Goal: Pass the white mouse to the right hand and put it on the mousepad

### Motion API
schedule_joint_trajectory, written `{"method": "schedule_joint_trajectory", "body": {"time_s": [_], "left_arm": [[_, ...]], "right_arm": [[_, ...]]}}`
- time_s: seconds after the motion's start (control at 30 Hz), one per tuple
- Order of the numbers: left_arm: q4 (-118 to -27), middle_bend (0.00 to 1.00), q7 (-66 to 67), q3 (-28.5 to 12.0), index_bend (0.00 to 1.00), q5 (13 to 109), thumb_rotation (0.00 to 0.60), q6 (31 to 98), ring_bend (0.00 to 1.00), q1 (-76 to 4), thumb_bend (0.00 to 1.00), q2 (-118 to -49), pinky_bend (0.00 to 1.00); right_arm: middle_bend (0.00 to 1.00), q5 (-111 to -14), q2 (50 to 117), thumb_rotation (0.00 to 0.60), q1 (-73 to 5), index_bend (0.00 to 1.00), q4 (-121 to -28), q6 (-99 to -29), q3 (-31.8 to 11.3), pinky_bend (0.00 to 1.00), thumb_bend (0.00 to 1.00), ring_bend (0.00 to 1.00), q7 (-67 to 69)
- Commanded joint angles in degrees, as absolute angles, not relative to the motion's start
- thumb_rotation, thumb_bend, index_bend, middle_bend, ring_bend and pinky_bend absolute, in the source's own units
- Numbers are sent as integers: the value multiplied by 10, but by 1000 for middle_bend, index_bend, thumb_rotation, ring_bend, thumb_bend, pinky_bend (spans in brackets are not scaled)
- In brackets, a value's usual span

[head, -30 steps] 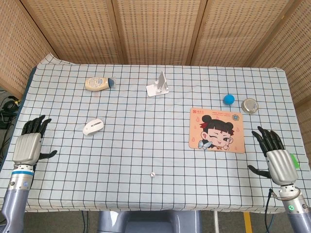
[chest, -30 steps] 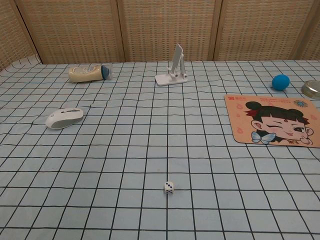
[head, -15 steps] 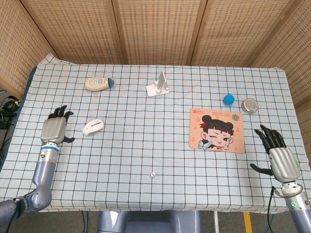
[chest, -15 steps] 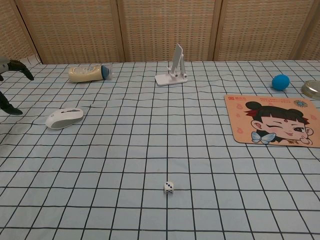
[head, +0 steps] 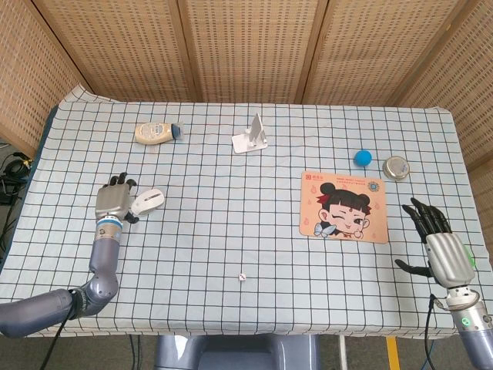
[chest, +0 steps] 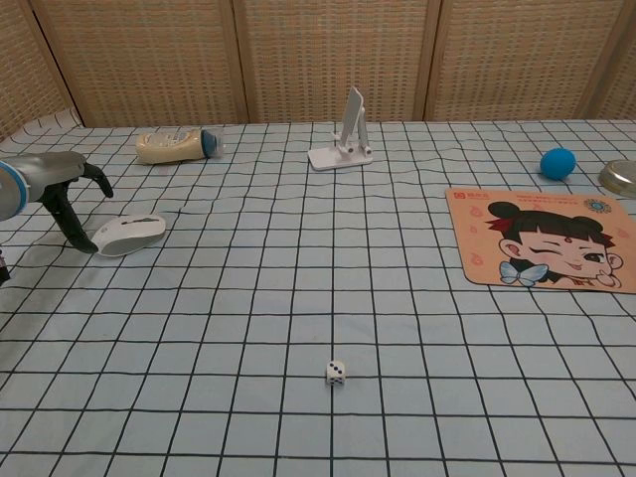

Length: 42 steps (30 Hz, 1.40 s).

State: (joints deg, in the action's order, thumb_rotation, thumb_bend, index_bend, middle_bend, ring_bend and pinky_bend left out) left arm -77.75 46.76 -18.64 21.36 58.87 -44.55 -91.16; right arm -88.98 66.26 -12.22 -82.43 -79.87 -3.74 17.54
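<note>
Your left hand (head: 114,202) is hovering with fingers (chest: 72,214) spread, holding nothing, just beside the white mouse (head: 147,200) lying on the tablecloth (head: 231,231). You're approaching the grasp; next, close around it. Your right hand (head: 441,248) is waiting open near the mousepad (head: 344,206).

left hand (chest: 55,184): inside chest view with the wrist; only the forearm is cut by the left edge
right hand (head: 441,248): outside chest view; forearm runs off head view's bottom-right corner
tin (chest: 620,176): clipped by chest view's right edge
die (head: 242,276): too small in head view, pips unreadable
</note>
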Motion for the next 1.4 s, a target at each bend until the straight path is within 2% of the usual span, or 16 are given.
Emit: {"method": "schedule_joint_trajectory", "body": {"time_s": [0.03,0.77,0.83,0.9,0.97,1.03,1.13,1.4], "left_arm": [[-763,28,474,-187,219,201,600,584,50,-457,172,-924,207],[-678,77,494,-169,272,175,600,573,89,-498,180,-985,247],[-675,98,489,-169,300,179,600,571,107,-499,227,-990,262],[-675,158,472,-171,371,196,600,578,158,-497,337,-994,302],[-680,258,453,-172,484,221,600,588,242,-494,469,-995,363],[-690,312,432,-172,548,254,600,602,288,-490,531,-992,393],[-710,345,417,-172,587,283,600,616,315,-486,563,-982,412],[-784,347,409,-189,591,315,600,627,317,-494,563,-951,413]], "right_arm": [[0,-891,662,600,-122,75,-825,-800,-37,0,93,0,177],[0,-889,660,600,-123,74,-817,-803,-39,0,92,0,203],[0,-889,660,600,-122,75,-818,-805,-39,0,92,0,203],[0,-890,660,600,-122,75,-818,-807,-39,0,92,0,204],[0,-891,660,600,-121,75,-818,-809,-39,0,92,0,205],[0,-891,659,600,-121,75,-819,-810,-39,0,93,0,205],[0,-891,659,600,-121,75,-819,-810,-39,0,93,0,206],[0,-887,656,600,-121,75,-819,-809,-40,0,93,0,215]]}}
